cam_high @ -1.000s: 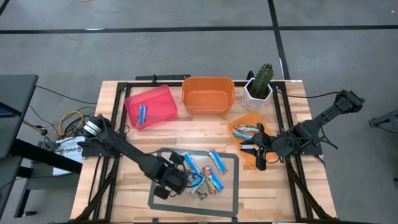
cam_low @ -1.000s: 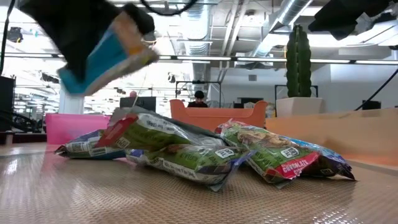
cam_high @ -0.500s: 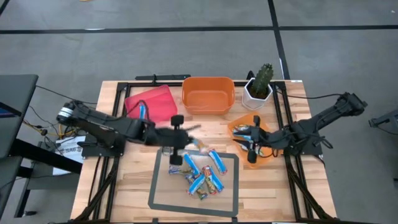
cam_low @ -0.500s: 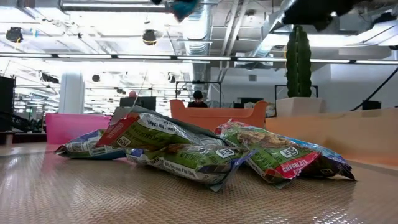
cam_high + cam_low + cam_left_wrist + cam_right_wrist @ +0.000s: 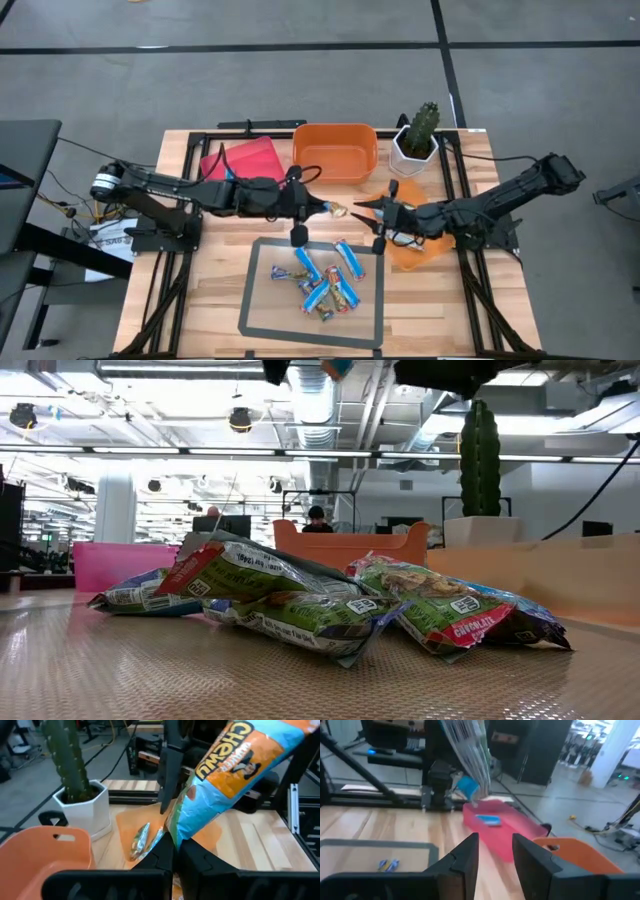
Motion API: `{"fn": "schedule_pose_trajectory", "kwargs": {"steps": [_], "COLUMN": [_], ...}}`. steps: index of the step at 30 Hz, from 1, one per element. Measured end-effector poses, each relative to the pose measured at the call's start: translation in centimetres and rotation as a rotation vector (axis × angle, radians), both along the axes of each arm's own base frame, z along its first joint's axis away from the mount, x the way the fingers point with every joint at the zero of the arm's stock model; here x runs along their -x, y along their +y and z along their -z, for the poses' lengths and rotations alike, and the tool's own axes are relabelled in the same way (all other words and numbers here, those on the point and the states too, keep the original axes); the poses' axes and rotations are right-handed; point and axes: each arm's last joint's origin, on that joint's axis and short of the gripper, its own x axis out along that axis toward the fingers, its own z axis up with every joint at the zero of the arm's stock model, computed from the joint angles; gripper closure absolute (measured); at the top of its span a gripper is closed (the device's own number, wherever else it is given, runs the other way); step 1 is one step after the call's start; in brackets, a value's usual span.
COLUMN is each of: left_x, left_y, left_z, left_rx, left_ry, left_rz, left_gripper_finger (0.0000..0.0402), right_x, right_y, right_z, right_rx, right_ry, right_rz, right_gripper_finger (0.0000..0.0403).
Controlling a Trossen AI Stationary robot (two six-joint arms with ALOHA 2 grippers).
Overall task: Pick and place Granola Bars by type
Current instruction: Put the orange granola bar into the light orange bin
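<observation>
A granola bar [image 5: 235, 765] in a blue and orange wrapper hangs in the air over the table's middle, with my left gripper [image 5: 322, 207] shut on it. My right gripper [image 5: 362, 208] faces it from the table's right, just short of the bar's free end. Its fingers [image 5: 470, 855] are open with nothing between them. Several more Granola Bars [image 5: 322, 280] lie heaped on the grey mat [image 5: 262, 310] near the front edge; the low view shows them as a pile [image 5: 320, 605]. One blue bar [image 5: 228, 180] lies in the red bin [image 5: 245, 160]. My left gripper pinches one end of the bar's wrapper [image 5: 175, 832] between its two fingers. The fingers come nearly level from the table's left. The bar sticks out past the fingertips toward the right gripper, tilted upward, clear of the table and the mat.
An orange bin [image 5: 335, 152] stands at the far middle and a cactus in a white pot [image 5: 418, 140] beside it on the right. A flat orange tray [image 5: 412, 245] with a few bars lies under my right arm. Black frame rails border the table.
My left gripper has risen off the heap on the mat with the bar. It went toward the far edge, then right toward the right gripper, tipping from pointing down to nearly level. My right gripper has moved left from over the orange tray toward it, still open.
</observation>
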Motion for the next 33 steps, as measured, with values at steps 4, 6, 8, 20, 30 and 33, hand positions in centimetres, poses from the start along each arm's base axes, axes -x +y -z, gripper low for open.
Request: {"fn": "schedule_pose_trajectory", "kwargs": {"steps": [4,6,8,20,30,33], "left_x": [0.0,0.0,-0.1,-0.3,-0.4,-0.8], "left_y": [0.8,1.3,1.7,2.7,2.6,2.5], "left_z": [0.9,0.9,0.8,0.0,-0.2,0.0], "left_rx": [0.024,0.029,0.031,0.056,0.065,0.08], "left_ry": [0.014,0.011,0.001,-0.085,-0.105,-0.117], "left_rz": [-0.032,-0.047,-0.058,-0.014,0.017,0.019], "left_gripper_finger": [0.0401,0.0401,0.0401,0.0401,0.0401,0.0401], "right_x": [-0.4,-0.4,-0.4,-0.9,-1.2,-1.2], "right_y": [-0.1,-0.1,-0.2,-1.6,-2.4,-2.6], "right_z": [-0.2,-0.4,-0.5,-1.7,-2.4,-2.7], "right_rx": [0.022,0.019,0.019,0.0,-0.011,-0.012], "right_ry": [-0.034,-0.052,-0.059,-0.181,-0.26,-0.283], "right_rz": [0.004,0.004,0.009,-0.022,-0.137,-0.166], "right_gripper_finger": [0.0284,0.0271,0.0251,0.0159,0.0164,0.0164]}}
